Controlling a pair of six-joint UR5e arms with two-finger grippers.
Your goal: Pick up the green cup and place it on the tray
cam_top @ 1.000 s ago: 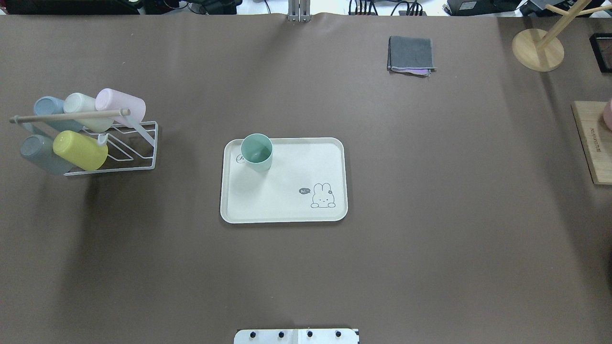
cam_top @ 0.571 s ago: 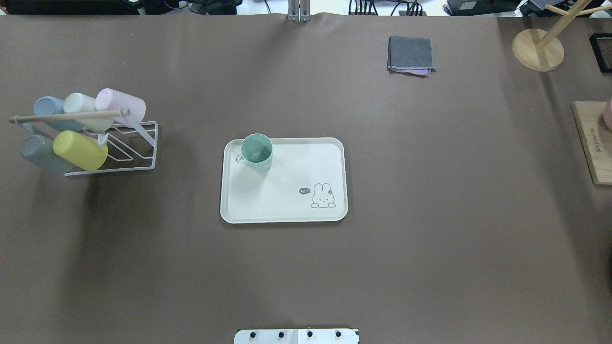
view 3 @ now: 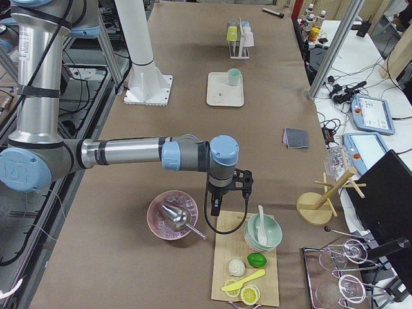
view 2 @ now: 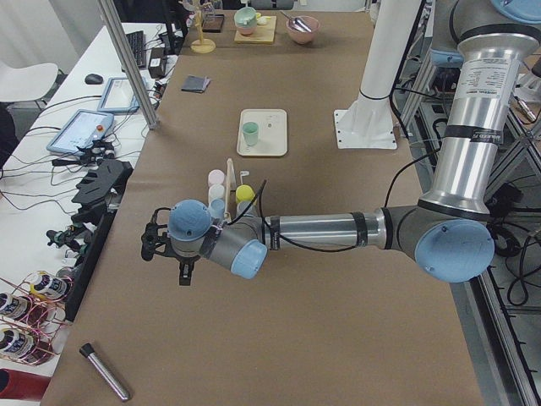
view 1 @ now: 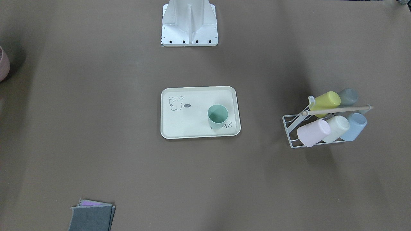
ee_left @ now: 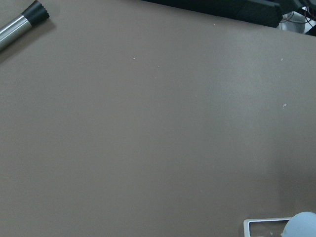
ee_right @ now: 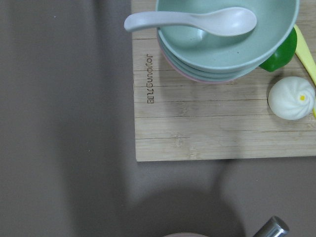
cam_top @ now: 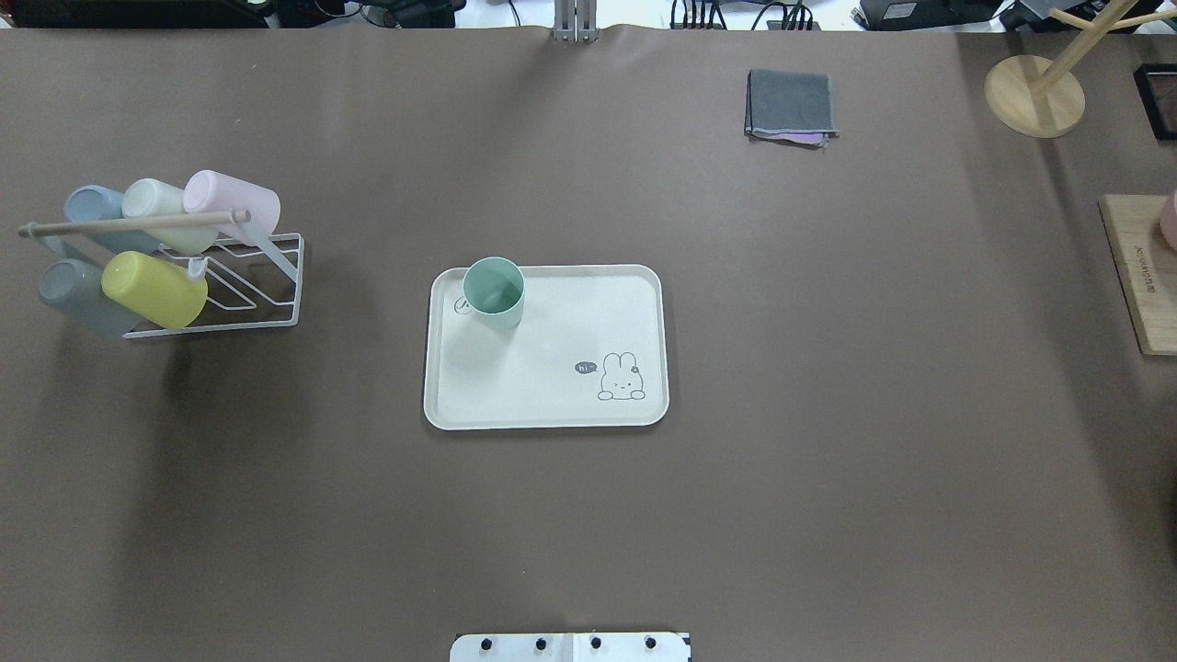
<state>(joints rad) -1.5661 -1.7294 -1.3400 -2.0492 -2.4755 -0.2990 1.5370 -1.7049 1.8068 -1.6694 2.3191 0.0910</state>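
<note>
Nearest the robot's base lies one flat cream rectangular tray (cam_top: 533, 386) with rounded corners and a rabbit drawing. One smooth pale mint-green plastic cup (cam_top: 494, 292) stands upright on it, mouth up, in the tray's far left corner. Well off to the left, one white wire rack (cam_top: 276, 285) with a wooden rod holds five tumblers on their sides: yellow-green (cam_top: 154, 288), grey (cam_top: 78, 294), pale blue (cam_top: 92, 207), cream (cam_top: 161, 207) and pink (cam_top: 234, 202). Farthest back lies one folded dark grey cloth (cam_top: 791, 101). The left gripper (view 2: 169, 254) and right gripper (view 3: 228, 190) hang over the table. I cannot tell whether either's fingers are spread or closed.
</note>
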